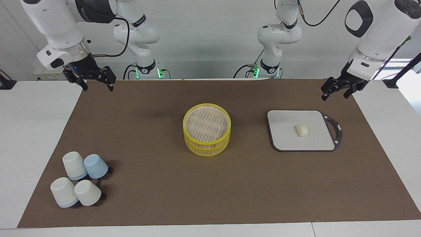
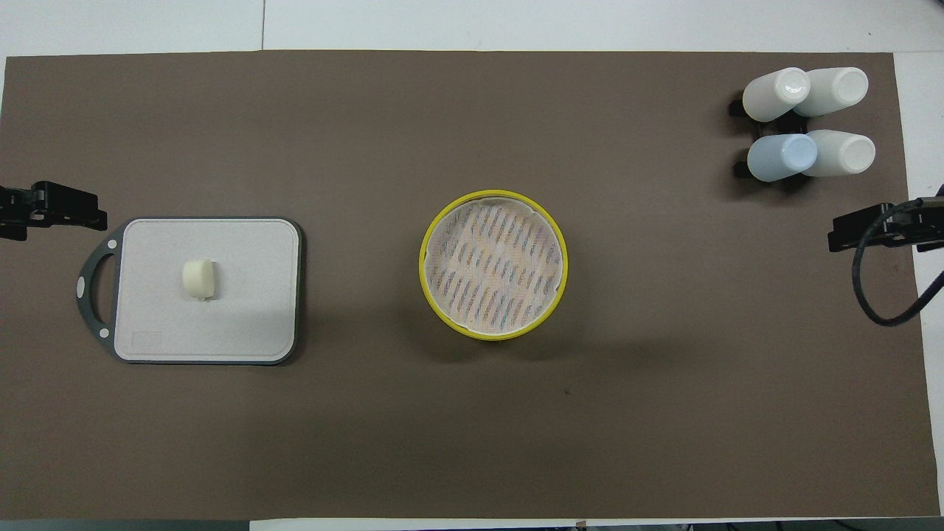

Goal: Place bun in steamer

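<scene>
The bun (image 1: pixel 302 130) (image 2: pixel 198 279), a small cream lump, lies alone on the grey board (image 1: pixel 286 140) (image 2: pixel 251 324) toward the left arm's end of the table. The steamer (image 1: pixel 206 142) (image 2: pixel 425 265), two stacked bamboo tiers with yellow rims and a slatted top, stands mid-table. My left gripper (image 1: pixel 334 96) (image 2: pixel 65 211) hangs open and empty in the air by the board's handle corner, apart from the bun. My right gripper (image 1: pixel 98 87) (image 2: pixel 866 230) hangs open and empty over the mat's edge at the right arm's end.
Several upturned cups (image 1: pixel 80 179) (image 2: pixel 807 122), white and pale blue, cluster on a black rack at the right arm's end, farther from the robots than the steamer. A brown mat (image 1: pixel 158 197) covers the table.
</scene>
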Robot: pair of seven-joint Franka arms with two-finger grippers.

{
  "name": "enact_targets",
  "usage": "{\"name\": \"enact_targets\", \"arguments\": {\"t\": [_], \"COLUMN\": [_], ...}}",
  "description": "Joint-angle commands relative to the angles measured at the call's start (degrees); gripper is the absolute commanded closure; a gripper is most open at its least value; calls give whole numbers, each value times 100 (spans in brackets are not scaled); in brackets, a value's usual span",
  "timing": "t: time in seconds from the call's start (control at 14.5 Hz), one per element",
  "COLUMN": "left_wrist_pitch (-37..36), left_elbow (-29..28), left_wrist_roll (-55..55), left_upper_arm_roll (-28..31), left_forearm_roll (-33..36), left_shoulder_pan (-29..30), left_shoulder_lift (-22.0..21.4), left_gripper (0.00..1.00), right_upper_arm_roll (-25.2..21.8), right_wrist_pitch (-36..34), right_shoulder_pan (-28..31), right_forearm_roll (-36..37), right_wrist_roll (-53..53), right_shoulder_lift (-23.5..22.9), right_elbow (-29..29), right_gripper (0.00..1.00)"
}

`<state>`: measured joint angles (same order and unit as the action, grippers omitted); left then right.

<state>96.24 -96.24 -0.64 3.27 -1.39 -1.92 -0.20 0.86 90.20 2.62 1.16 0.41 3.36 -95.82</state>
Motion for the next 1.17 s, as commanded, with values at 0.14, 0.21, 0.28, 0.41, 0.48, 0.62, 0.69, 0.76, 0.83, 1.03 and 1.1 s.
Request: {"name": "enact_targets", "arguments": {"t": [0.14,0.21,0.28,0.41,0.48,0.62,0.69,0.76,0.83,1.03,1.1], "left_wrist_pitch": [930,1123,1368,1581,1677,2081,2335,2572,2801,3014,3023], "left_elbow": [-1150,-1343,-1554,-1784,-1863,-2152,-2371,-2591,-2767,-2857,-2857], "left_wrist_roll": [-15,-24,-24,-76,-59,-59,-59,-59,-67,-68,-76], "left_upper_arm_roll": [25,25,25,25,16,16,16,16,16,16,16], "left_forearm_roll": [-2,-2,-2,-2,-2,-2,-2,-2,-2,-2,7], "left_shoulder_pan": [139,140,140,131,131,113,96,61,34,-88,-98], "left_shoulder_lift": [-464,-455,-446,-367,-271,-209,-191,-148,-60,151,221], "left_gripper": [0,0,0,0,0,0,0,0,0,0,0], "right_upper_arm_roll": [133,194,204,213,204,213,213,213,213,204,195], "right_wrist_pitch": [296,366,410,585,639,796,910,973,999,1209,1237], "right_shoulder_pan": [20,-93,-356,-769,-1076,-1525,-1701,-1894,-2105,-2738,-2853], "right_forearm_roll": [-142,-169,-178,-186,-186,-195,-204,-221,-283,-283,-248], "right_wrist_roll": [99,213,440,1099,1302,1898,2128,2417,2707,3630,3807], "right_shoulder_lift": [130,112,69,-89,-168,-458,-616,-861,-1116,-1785,-1978], "right_elbow": [-156,-156,-156,-138,-138,-42,80,273,527,1126,1249], "right_gripper": [0,0,0,0,0,0,0,0,0,0,0]}}
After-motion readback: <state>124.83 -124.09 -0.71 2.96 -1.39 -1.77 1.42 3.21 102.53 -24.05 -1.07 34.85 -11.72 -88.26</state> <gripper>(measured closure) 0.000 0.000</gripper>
